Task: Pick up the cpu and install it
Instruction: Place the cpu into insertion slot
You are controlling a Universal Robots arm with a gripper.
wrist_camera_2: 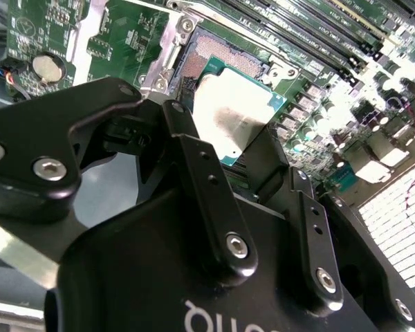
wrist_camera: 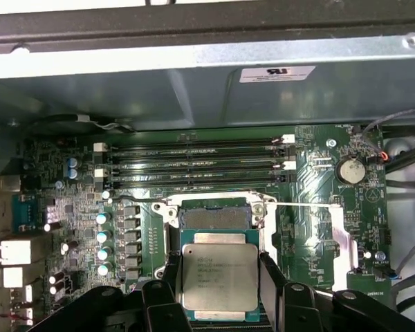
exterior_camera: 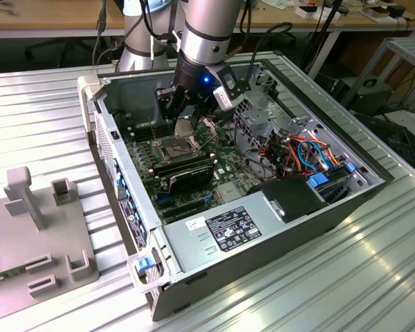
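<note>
Your gripper [wrist_camera: 219,271] pinches the cpu [wrist_camera: 220,283] by two opposite edges, grey face toward the wrist. It hangs just short of the open socket [wrist_camera: 214,216], on the side away from the memory slots [wrist_camera: 194,162], edges roughly square to its frame. You can't judge its height above the socket.

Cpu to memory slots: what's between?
In the first wrist view, the open square metal-framed socket sits between the grey square cpu and the long black memory slots.
</note>
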